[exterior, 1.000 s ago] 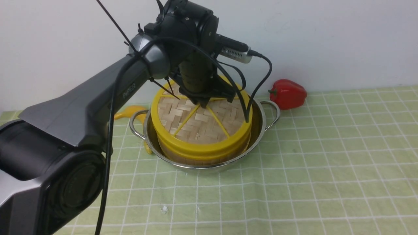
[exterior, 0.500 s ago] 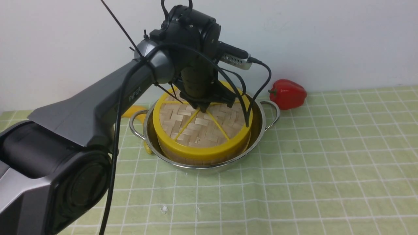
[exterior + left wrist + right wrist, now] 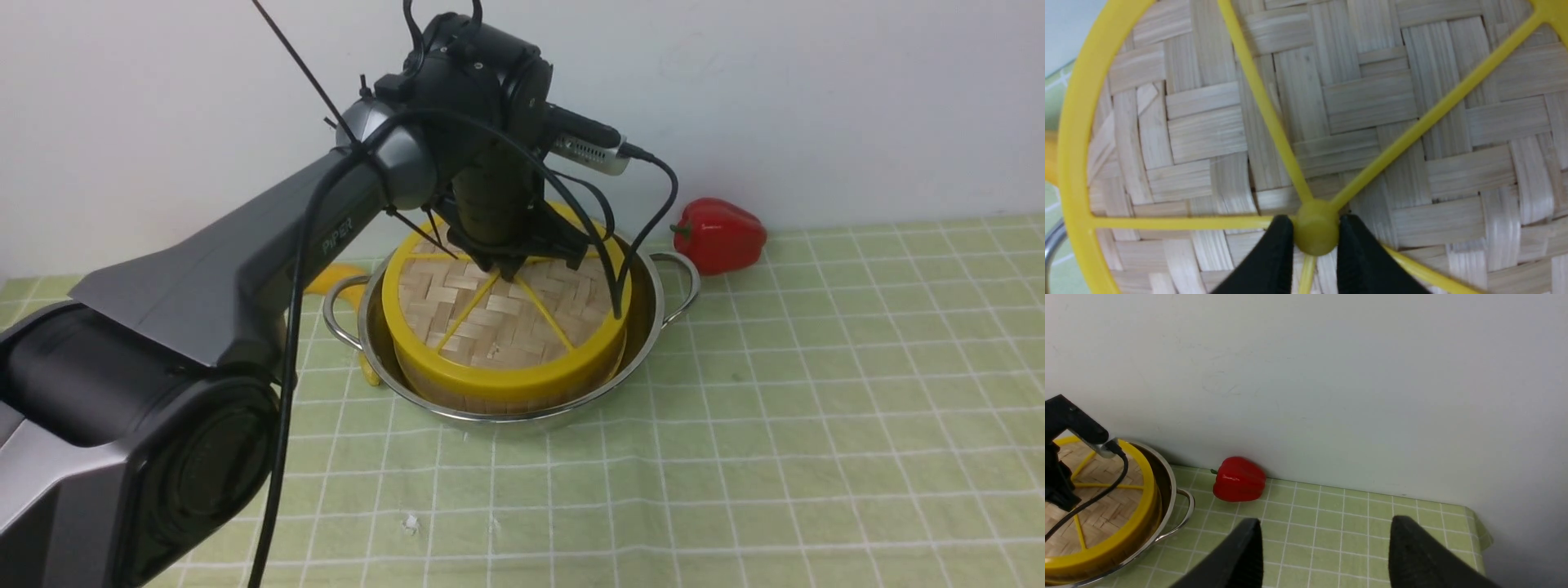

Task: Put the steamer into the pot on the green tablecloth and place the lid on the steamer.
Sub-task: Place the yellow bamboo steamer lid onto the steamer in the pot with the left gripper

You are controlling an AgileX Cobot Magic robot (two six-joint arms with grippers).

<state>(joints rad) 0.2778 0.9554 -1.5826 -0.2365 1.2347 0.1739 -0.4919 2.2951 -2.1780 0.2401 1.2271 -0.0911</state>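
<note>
Lid: a flat round disc (image 3: pixel 490 327) of pale woven bamboo strips in a crisscross pattern, ringed by a thick, smooth yellow rim, with yellow spokes meeting at a rounded knob (image 3: pixel 1316 226); it lies on top of the steamer.
Steamer: a round bamboo basket (image 3: pixel 510 403) inside the pot, covered by the lid; only part of its side shows.
Pot: wide, round, shiny steel (image 3: pixel 641 359), with a thin looped handle on each side, standing on the cloth.
Left gripper: dark fingertips on either side of the knob (image 3: pixel 1316 241); whether they pinch it or sit loosely around it, I cannot tell.
Right gripper: open (image 3: pixel 1326 539), its dark fingers wide apart.
Cloth: pale green with a white grid (image 3: pixel 784 425), lightly wrinkled.
Pepper: glossy red, bulging, with a green stem (image 3: pixel 720 237), near the pot's right handle.
Yellow object: smooth and curved (image 3: pixel 333 278), partly hidden behind the left arm and the pot's left handle.
Wall: plain, pale, faintly marked (image 3: pixel 816 106).
</note>
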